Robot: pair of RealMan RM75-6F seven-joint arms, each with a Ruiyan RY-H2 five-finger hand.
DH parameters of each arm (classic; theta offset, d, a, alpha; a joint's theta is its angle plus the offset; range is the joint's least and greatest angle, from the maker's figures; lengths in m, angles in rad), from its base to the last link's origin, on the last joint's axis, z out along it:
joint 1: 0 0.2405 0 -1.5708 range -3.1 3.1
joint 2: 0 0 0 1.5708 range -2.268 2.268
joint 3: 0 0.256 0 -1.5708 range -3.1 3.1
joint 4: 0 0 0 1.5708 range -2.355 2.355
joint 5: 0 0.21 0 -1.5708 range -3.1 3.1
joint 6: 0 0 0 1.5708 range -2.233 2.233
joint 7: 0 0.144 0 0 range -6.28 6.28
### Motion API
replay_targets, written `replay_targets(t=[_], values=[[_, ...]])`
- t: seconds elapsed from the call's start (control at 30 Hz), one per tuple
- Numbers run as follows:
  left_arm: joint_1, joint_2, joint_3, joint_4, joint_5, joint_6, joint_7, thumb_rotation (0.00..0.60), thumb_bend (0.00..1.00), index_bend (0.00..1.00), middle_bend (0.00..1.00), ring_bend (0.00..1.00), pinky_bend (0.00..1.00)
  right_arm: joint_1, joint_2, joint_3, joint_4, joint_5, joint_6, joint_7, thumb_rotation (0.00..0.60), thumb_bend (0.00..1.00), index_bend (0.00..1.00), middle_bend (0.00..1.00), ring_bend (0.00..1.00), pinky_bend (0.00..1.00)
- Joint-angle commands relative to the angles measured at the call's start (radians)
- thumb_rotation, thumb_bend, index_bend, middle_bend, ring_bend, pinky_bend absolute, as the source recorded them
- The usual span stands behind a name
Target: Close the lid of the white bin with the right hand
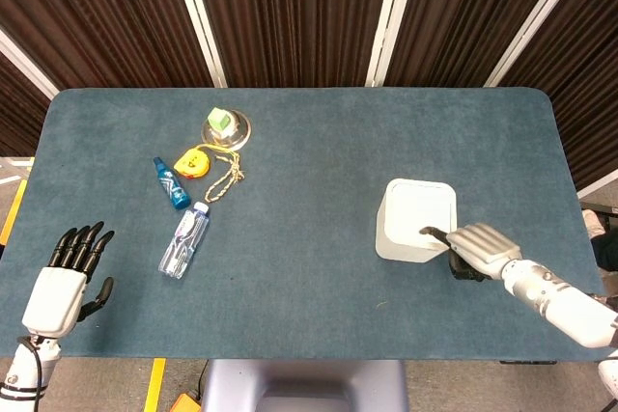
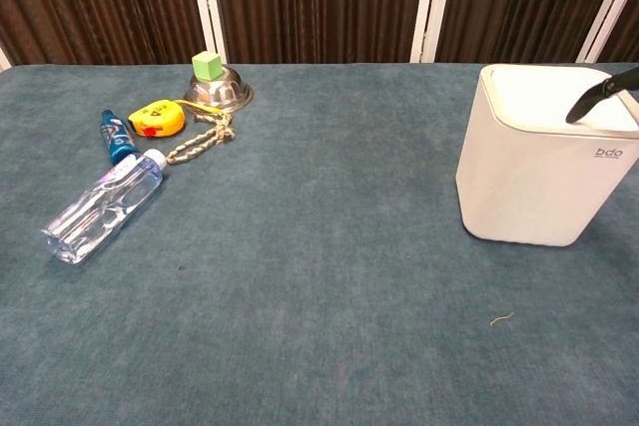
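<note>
Lid (image 1: pixel 421 209) flat on the white bin (image 1: pixel 391 242), flush w/ the rim in both views. Bin stands upright on the table (image 1: pixel 309 287), at about 3 o'clock from table centre in head view.

My right hand (image 1: pixel 475 249) sits at the bin's 4 o'clock corner. One dark fingertip (image 1: pixel 431 233) is extended and rests on the lid near that edge; chest view shows the same fingertip (image 2: pixel 599 95) coming in from the right, touching the lid top. Other fingers look curled under the palm, holding nothing. Can't tell more, they're mostly hidden.

My left hand (image 1: pixel 66 282) is at 8 o'clock, near the table's front-left edge, palm down, fingers spread, holding nothing. Not seen in chest view.

Other stuff is grouped at 10 o'clock, well apart from the bin: upside-down steel bowl (image 1: pixel 226 128) w/ green cube (image 1: pixel 221 121) on it, yellow tape measure (image 1: pixel 197 161), rope (image 1: pixel 228 178) just beside the tape, small blue bottle (image 1: pixel 171 182), clear water bottle (image 1: pixel 183 239) lying on its side.
</note>
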Motion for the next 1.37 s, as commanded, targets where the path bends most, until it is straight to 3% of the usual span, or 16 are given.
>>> replay_targets(t=[0.03, 0.1, 0.3, 0.47, 0.6, 0.67, 0.7, 0.77, 0.83, 0.87, 0.93, 1.03, 1.17, 1.37], values=[[0.0, 0.0, 0.0, 0.0, -0.001, 0.0, 0.0, 0.6, 0.46, 0.05, 0.0, 0.0, 0.07, 0.009, -0.014, -0.009, 0.008, 0.028, 0.001, -0.023, 0.494, 1.0, 0.25, 1.0, 1.0, 1.0], [0.0, -0.001, -0.001, 0.001, -0.001, 0.001, 0.0, 0.6, 0.46, 0.05, 0.0, 0.0, 0.07, 0.001, -0.014, -0.004, 0.0, 0.037, 0.034, -0.022, 0.493, 1.0, 0.25, 1.0, 1.0, 1.0], [0.003, -0.001, 0.0, 0.003, -0.001, 0.005, 0.001, 0.6, 0.46, 0.05, 0.0, 0.0, 0.07, -0.11, 0.031, 0.013, -0.04, -0.046, 0.309, 0.023, 0.493, 1.0, 0.19, 1.0, 1.0, 1.0], [0.001, -0.002, 0.002, 0.001, 0.0, -0.001, 0.004, 0.6, 0.46, 0.06, 0.0, 0.0, 0.07, -0.187, 0.054, -0.019, -0.028, -0.181, 0.477, 0.11, 0.494, 1.0, 0.17, 1.0, 1.0, 1.0], [0.001, -0.004, 0.004, 0.001, 0.006, 0.002, 0.01, 0.6, 0.46, 0.06, 0.0, 0.0, 0.07, -0.268, 0.022, -0.056, 0.004, -0.276, 0.641, 0.1, 0.493, 1.0, 0.16, 1.0, 1.0, 1.0], [0.003, -0.006, 0.004, 0.001, 0.008, 0.006, 0.013, 0.6, 0.46, 0.06, 0.0, 0.0, 0.07, -0.352, -0.041, -0.08, 0.041, -0.32, 0.793, 0.029, 0.494, 0.94, 0.11, 0.98, 0.95, 1.0], [0.003, -0.006, 0.004, 0.001, 0.01, 0.008, 0.014, 0.6, 0.46, 0.06, 0.0, 0.0, 0.07, -0.392, -0.079, -0.091, 0.064, -0.333, 0.856, -0.014, 0.495, 0.87, 0.07, 0.91, 0.86, 0.98], [0.004, -0.008, 0.004, 0.004, 0.016, 0.014, 0.016, 0.6, 0.46, 0.06, 0.0, 0.0, 0.07, -0.481, -0.185, -0.117, 0.131, -0.349, 0.978, -0.122, 0.495, 0.7, 0.01, 0.57, 0.52, 0.76], [0.004, -0.01, 0.005, 0.005, 0.021, 0.017, 0.012, 0.6, 0.46, 0.06, 0.0, 0.0, 0.07, -0.557, -0.315, -0.131, 0.231, -0.351, 1.085, -0.213, 0.496, 0.62, 0.0, 0.3, 0.26, 0.57], [0.003, -0.01, 0.007, 0.007, 0.023, 0.016, 0.01, 0.6, 0.46, 0.06, 0.0, 0.0, 0.07, -0.583, -0.366, -0.135, 0.28, -0.342, 1.117, -0.238, 0.496, 0.59, 0.0, 0.16, 0.14, 0.52], [0.002, -0.009, 0.012, 0.009, 0.031, 0.015, 0.007, 0.6, 0.46, 0.06, 0.0, 0.0, 0.07, -0.606, -0.435, -0.143, 0.344, -0.327, 1.127, -0.298, 0.495, 0.54, 0.0, 0.03, 0.02, 0.41], [0.002, -0.012, 0.012, 0.019, 0.036, 0.022, 0.002, 0.6, 0.46, 0.05, 0.0, 0.0, 0.06, -0.609, -0.477, -0.125, 0.401, -0.365, 1.196, -0.31, 0.499, 0.5, 0.0, 0.0, 0.0, 0.25], [0.005, -0.012, 0.012, 0.018, 0.035, 0.025, 0.008, 0.6, 0.46, 0.05, 0.0, 0.0, 0.05, -0.617, -0.484, -0.124, 0.403, -0.321, 1.176, -0.34, 0.499, 0.47, 0.0, 0.0, 0.0, 0.03], [0.003, -0.004, 0.013, 0.004, 0.032, 0.017, 0.013, 0.6, 0.46, 0.05, 0.0, 0.0, 0.04, -0.613, -0.469, -0.116, 0.373, -0.274, 1.147, -0.367, 0.499, 0.47, 0.0, 0.0, 0.0, 0.0]])
